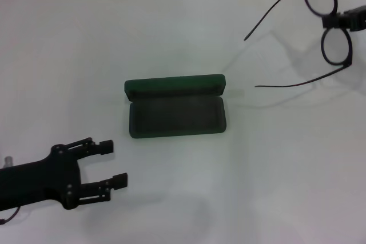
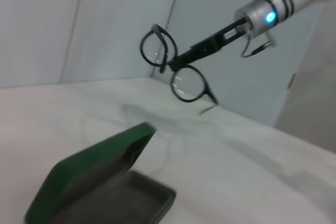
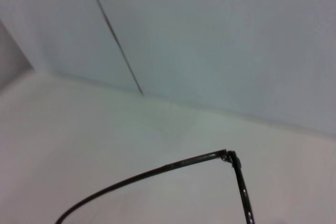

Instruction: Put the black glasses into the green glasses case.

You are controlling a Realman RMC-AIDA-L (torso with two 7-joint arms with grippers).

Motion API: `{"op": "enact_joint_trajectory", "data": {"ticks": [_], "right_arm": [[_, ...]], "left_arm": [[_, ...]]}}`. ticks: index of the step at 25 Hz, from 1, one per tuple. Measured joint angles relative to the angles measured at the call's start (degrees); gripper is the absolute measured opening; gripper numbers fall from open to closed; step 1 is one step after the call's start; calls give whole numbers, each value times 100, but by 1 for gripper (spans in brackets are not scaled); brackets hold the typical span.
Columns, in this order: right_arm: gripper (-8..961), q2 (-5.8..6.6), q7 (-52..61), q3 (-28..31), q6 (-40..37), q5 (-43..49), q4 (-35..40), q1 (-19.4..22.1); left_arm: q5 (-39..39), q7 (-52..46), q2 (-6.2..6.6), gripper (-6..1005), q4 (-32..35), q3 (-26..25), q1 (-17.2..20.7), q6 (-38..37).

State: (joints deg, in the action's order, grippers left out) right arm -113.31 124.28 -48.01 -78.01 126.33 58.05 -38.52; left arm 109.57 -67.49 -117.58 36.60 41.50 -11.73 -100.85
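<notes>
Lowest and farthest to the robot's left, the left gripper [image 1: 117, 165] moves well above the white table [image 1: 274, 187] with its two black fingers [image 1: 106, 147] spread wide and nothing between them.

Ahead of those fingertips and off toward the robot's right lies the green glasses case [image 1: 176, 107], a dark green hard clamshell with rounded corners, lid thrown back and the grey felt tray facing up. Nothing is inside it yet.

Well beyond the case, up at the far right, the right gripper [image 1: 337, 21] is pinched on the black glasses [image 1: 329, 24], thin black-framed spectacles with rounded clear lenses. Its fingers close on the bridge between the two lenses, which hang one above the other, while the slim temple arms stick out unfolded from the fingers toward the case. The glasses are clear of the table.

Such a frame is probably very light, springy and easily bent, and its lenses scratch readily. The bridge seems the soundest hold: stiff, central, off the glass. With the temples splayed, I judge the frame may not settle flat in the tray.
</notes>
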Motion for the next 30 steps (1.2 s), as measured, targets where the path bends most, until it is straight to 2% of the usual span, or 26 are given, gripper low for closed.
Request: {"op": "enact_joint_trajectory", "data": {"ticks": [4, 7, 12, 15, 19, 24, 26, 30], "right_arm": [[107, -52, -1036, 187, 2, -888, -210, 221], [107, -23, -1625, 182, -12, -1471, -662, 267], [109, 15, -2014, 180, -91, -1727, -1234, 124], [110, -73, -2658, 148, -138, -1954, -1345, 130], [111, -184, -3029, 135, -132, -1991, -1359, 138], [113, -208, -3347, 123, -201, -2449, -1555, 115], [113, -209, -3584, 123, -287, -2774, -1709, 86], [115, -206, -3837, 124, -369, -3071, -1971, -33]], "left_arm": [[48, -1, -12, 816, -129, 26, -165, -29], [75, 24, 7, 794, -291, 34, -302, -2], [242, 36, -27, 740, -334, 96, -488, 78], [248, 36, -78, 707, -340, 65, -564, 206], [252, 55, -128, 621, -344, 82, -667, 218], [246, 86, -157, 513, -462, 110, -838, 221], [257, 127, -164, 420, -585, 115, -950, 220], [285, 338, -176, 242, -1071, 135, -1417, 219]]}}
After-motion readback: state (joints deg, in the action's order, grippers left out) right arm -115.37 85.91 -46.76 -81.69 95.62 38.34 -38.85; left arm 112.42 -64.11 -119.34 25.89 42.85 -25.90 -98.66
